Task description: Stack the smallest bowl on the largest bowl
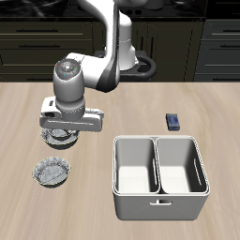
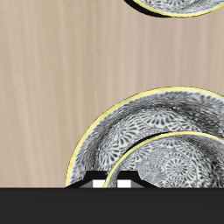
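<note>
The gripper (image 1: pixel 66 129) stands directly above the largest bowl (image 1: pixel 59 141). That bowl sits on the wooden table (image 1: pixel 141 105) toward the far side, well away from the grey two-compartment bin (image 1: pixel 157 141).

In the wrist view, the fingertips of the gripper (image 2: pixel 116 182) sit at the crinkled rim of the smallest bowl (image 2: pixel 175 175). The jaws look clenched on that rim, though most of the fingers are cut off from sight. Around the smallest bowl shows the wider patterned wall of the largest bowl (image 2: pixel 109 131), so the two lie almost one inside the other, with no sideways offset to correct.

The relation that matters is therefore vertical. The target lies straight below the held bowl, not off to any side. Whether the smallest bowl already rests in the largest or hangs just above it cannot be told.

The shallower mid-sized bowl (image 1: pixel 52 173) lies apart, nearer the table's front edge. A small dark blue block (image 1: pixel 173 121) lies beyond the bin.
</note>
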You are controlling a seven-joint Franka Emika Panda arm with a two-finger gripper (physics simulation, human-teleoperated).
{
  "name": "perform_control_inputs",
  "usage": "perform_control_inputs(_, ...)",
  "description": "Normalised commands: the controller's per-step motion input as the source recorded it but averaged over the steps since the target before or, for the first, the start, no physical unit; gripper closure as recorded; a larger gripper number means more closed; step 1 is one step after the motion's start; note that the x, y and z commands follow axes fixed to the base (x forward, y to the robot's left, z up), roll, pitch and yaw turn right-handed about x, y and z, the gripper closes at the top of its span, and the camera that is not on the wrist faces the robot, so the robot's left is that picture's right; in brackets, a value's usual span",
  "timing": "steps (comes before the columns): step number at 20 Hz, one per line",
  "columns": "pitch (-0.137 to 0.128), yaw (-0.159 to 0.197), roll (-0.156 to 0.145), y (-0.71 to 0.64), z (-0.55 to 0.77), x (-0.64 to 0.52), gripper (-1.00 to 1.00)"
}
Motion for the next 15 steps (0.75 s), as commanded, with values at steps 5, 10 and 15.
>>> perform_control_inputs(5, 0.070, 0.002, -0.031, -0.01, -0.13, -0.07, -1.00)
perform_control_inputs(10, -0.017, 0.008, 0.044, 0.18, 0.21, -0.19, -1.00)
perform_control_inputs(15, -0.063, 0.021, 0.062, 0.24, 0.35, -0.18, -1.00)
